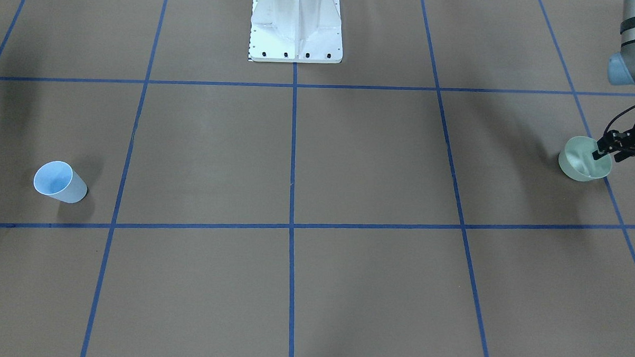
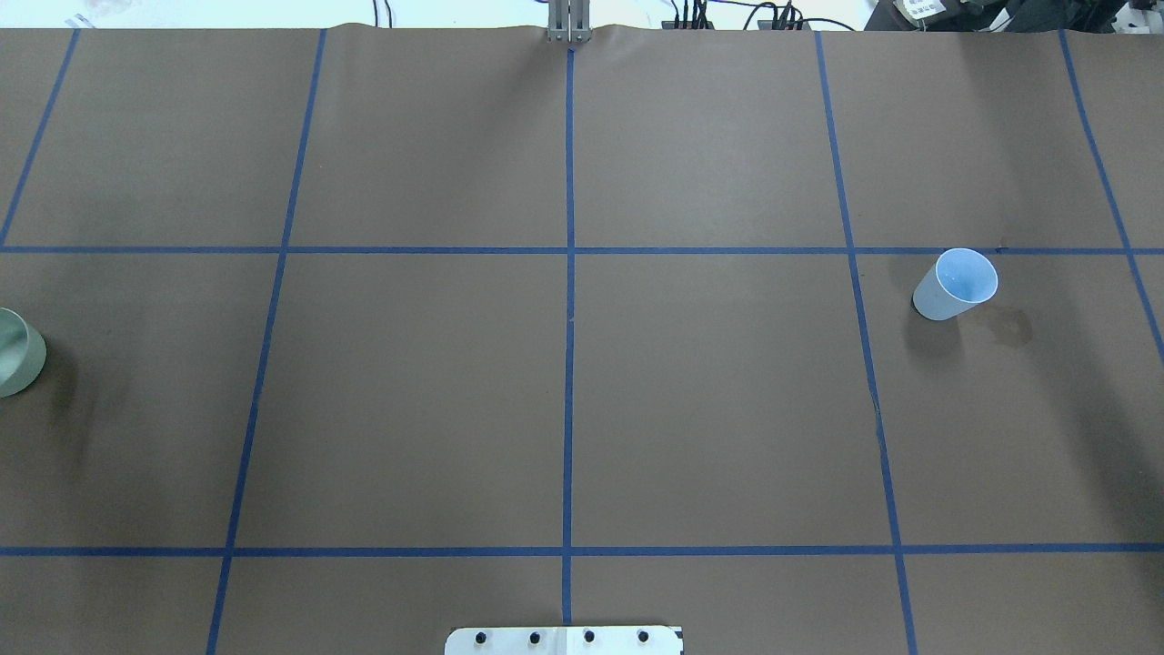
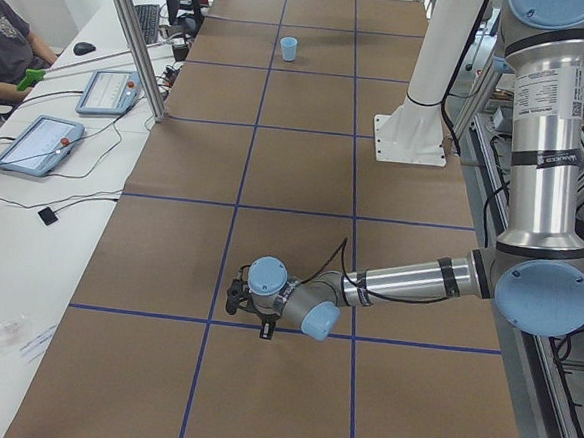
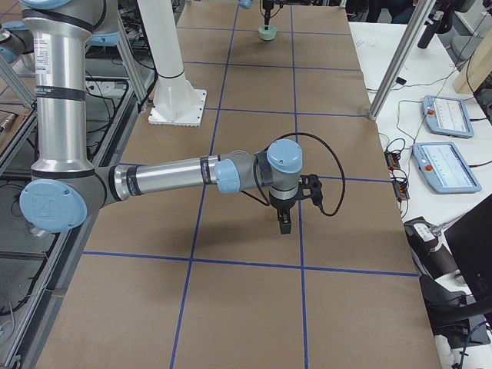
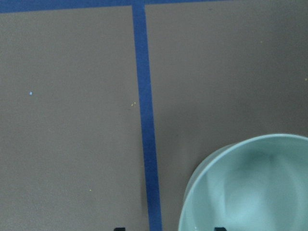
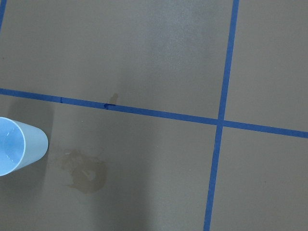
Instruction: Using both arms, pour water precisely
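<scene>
Barely any water to see: just a pale sheen (image 5: 243, 195) inside the green bowl (image 1: 575, 173) at the table's (image 2: 409, 391) left end. The left gripper (image 1: 605, 153) straddles the bowl's rim, fingers apart, clamping nothing. The right gripper (image 4: 284, 223) hangs pointing down; whether it is parted or closed, I can't tell.

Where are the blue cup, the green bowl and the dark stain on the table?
blue cup (image 2: 966, 275), overhead view, inside of its mouth.
green bowl (image 1: 579, 156), front-facing view, inner wall.
dark stain (image 6: 85, 174), right wrist view, its middle.
</scene>
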Tool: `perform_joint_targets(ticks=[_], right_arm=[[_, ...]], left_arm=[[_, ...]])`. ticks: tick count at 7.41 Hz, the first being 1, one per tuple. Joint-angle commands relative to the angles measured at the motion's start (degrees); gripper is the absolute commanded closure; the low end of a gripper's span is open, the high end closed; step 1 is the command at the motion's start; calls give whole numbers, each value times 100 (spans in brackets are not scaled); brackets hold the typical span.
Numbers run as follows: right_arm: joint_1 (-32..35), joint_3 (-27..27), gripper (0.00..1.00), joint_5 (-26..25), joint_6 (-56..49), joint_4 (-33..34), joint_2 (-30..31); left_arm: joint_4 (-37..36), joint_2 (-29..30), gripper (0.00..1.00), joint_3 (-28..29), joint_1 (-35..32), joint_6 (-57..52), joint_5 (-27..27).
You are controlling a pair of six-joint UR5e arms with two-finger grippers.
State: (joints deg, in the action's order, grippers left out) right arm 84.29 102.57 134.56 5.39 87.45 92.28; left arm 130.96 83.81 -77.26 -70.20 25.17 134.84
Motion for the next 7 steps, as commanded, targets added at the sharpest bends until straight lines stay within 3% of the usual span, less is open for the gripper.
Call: perform_joint_targets(ticks=[1, 3, 5, 7], right_arm=[[0, 0, 1, 0, 6, 0, 0], [0, 9, 1, 0, -3, 0, -9], [0, 0, 1, 0, 6, 0, -9], [0, -8, 1, -17, 6, 0, -9]], left_arm=[[-27, 117, 100, -8, 7, 199, 487], [-35, 301, 100, -383, -2, 940, 1278], [-53, 678, 100, -1129, 190, 2284, 1352], [-62, 1152, 100, -1676, 952, 3698, 1238]])
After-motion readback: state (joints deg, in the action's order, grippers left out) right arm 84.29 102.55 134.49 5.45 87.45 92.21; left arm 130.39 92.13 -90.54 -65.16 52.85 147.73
